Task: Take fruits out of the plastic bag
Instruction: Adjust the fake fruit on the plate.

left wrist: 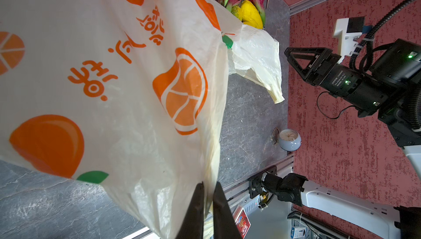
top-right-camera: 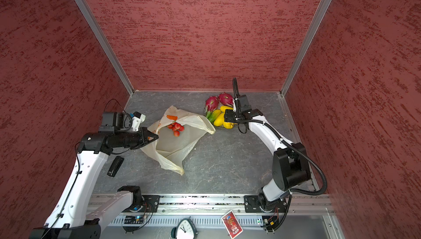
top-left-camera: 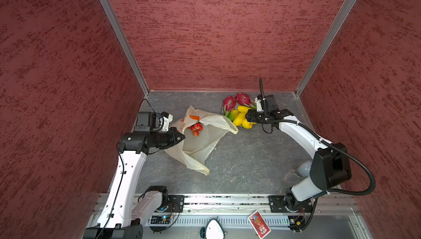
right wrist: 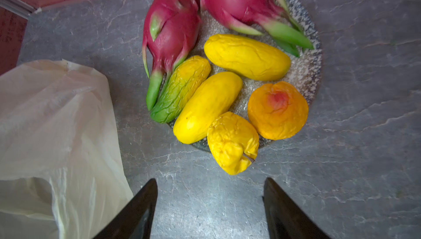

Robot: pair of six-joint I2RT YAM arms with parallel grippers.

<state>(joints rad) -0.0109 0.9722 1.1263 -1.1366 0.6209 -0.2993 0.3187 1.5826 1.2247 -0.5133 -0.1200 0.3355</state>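
Note:
The pale-yellow plastic bag (top-left-camera: pixel 200 144) (top-right-camera: pixel 175 146) lies open on the grey table, with a small red berry bunch (top-left-camera: pixel 196 128) (top-right-camera: pixel 176 128) in its mouth. My left gripper (top-left-camera: pixel 181 138) (left wrist: pixel 208 185) is shut on the bag's edge, at the bag's left side. Two dragon fruits (right wrist: pixel 170 33) (right wrist: pixel 239 1), several mangoes (right wrist: pixel 247 57) (right wrist: pixel 207 108), an orange (right wrist: pixel 278 110) and a lemon-like fruit (right wrist: pixel 232 142) rest on a speckled plate (right wrist: pixel 307 71) at the back right. Just above them my right gripper (right wrist: pixel 210 181) (top-left-camera: pixel 248 115) hangs open with nothing in it.
A black stapler (top-right-camera: pixel 115 166) lies beside the left arm. A small grey-blue clock (left wrist: pixel 289 140) stands near the right arm's base. A red packet (top-left-camera: pixel 259 223) and another clock (top-right-camera: pixel 184 228) lie past the front rail. Red walls enclose three sides.

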